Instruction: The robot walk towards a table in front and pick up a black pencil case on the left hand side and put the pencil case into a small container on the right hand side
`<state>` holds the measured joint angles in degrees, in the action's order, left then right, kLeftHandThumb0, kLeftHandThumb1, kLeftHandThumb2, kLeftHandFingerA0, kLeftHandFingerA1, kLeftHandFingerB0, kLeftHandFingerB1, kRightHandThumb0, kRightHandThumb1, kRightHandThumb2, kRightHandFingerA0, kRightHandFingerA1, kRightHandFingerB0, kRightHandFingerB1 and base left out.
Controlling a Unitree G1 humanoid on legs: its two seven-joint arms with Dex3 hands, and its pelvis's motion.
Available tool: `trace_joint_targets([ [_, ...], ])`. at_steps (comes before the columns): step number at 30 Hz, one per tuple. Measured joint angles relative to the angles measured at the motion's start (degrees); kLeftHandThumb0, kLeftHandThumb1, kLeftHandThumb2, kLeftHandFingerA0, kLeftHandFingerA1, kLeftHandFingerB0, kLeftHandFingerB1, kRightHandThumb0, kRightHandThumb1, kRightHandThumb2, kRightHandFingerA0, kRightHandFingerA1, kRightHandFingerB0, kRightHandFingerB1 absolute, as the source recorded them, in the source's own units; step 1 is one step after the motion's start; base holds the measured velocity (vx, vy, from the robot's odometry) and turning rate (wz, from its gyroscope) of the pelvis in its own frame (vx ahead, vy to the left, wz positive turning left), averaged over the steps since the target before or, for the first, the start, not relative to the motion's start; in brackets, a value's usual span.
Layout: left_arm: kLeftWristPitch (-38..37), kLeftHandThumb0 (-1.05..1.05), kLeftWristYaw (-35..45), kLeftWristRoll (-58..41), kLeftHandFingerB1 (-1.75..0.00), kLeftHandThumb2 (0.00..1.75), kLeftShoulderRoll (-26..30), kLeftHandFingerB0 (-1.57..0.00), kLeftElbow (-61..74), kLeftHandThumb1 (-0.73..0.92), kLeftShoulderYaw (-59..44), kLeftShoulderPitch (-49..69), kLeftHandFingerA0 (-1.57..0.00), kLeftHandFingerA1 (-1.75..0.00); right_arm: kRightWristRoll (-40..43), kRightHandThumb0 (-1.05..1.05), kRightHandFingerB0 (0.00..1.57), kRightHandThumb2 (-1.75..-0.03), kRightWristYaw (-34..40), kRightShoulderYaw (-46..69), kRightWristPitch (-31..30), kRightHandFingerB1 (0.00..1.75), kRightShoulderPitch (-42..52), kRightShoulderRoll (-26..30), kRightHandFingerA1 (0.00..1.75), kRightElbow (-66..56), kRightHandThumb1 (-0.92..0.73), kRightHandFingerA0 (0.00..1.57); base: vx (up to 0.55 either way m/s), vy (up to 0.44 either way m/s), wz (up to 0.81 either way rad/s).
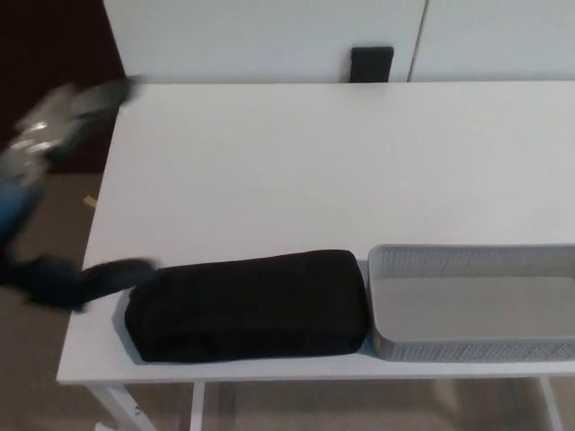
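Note:
The black pencil case lies lengthwise near the front edge of the white table, left of centre. Its right end rests against the grey mesh container, which stands at the front right and holds nothing. My left hand comes in from the left as a dark, motion-blurred shape, well above the table, only overlapping the case's left end in the view. It does not touch the case. The blurred grey and blue shape above is part of the same hand, with its other finger. My right hand does not show.
White cabinet fronts stand behind the table, with a small black object at the table's far edge. The table's left edge and front left corner lie close to my left hand in the view. Brown floor shows on the left.

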<state>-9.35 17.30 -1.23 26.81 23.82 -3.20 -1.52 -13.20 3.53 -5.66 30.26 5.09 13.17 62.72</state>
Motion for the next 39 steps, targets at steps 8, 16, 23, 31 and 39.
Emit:
trace_joint_targets([
  [8, 7.6, -0.42, 3.4, 8.2, -0.27, 0.69, -0.6, -0.06, -1.2, 0.31, 17.4, -10.5, 0.0, -0.17, 0.0, -0.31, 0.41, -0.59, 0.0, 0.0, -0.5, 0.36, -0.4, 0.0, 0.38, -0.8, -0.63, 0.53, 0.0, 0.0, 0.0],
  [16, 14.5, -0.42, 5.3, 15.1, -0.26, 0.69, -0.8, -0.05, -5.2, 0.31, 27.5, -12.3, 0.0, -0.18, 0.0, -0.32, 0.4, -0.59, 0.0, 0.0, -1.2, 0.35, -0.5, 0.3, 0.38, -2.7, -0.63, 0.52, 0.0, 0.0, 0.0],
  [23, 21.1, -0.47, 7.2, 20.6, -0.22, 0.69, -0.4, -0.06, -6.7, 0.33, 31.5, -12.4, 0.0, -0.11, 0.0, -0.33, 0.4, -0.59, -0.1, 0.1, -2.3, 0.35, -0.5, 0.6, 0.38, -4.2, -0.63, 0.52, 0.0, 0.0, 0.0],
  [31, 27.9, -0.48, 8.7, 27.7, -0.24, 0.59, -0.8, -0.08, -6.3, 0.33, 33.9, -13.5, -0.04, -0.2, 0.1, -0.33, 0.4, -0.59, 0.0, 0.3, -3.7, 0.35, -0.4, 0.6, 0.38, -5.6, -0.62, 0.53, 0.0, 0.0, 0.0],
  [39, 31.1, -0.44, 8.6, 34.8, -0.29, 0.71, -2.2, -0.05, -5.5, 0.31, 36.4, -13.5, 0.0, -0.24, -0.1, -0.33, 0.41, -0.59, 0.0, -0.1, -4.8, 0.35, -0.4, 0.6, 0.38, -6.9, -0.62, 0.52, 0.0, 0.0, 0.0],
])
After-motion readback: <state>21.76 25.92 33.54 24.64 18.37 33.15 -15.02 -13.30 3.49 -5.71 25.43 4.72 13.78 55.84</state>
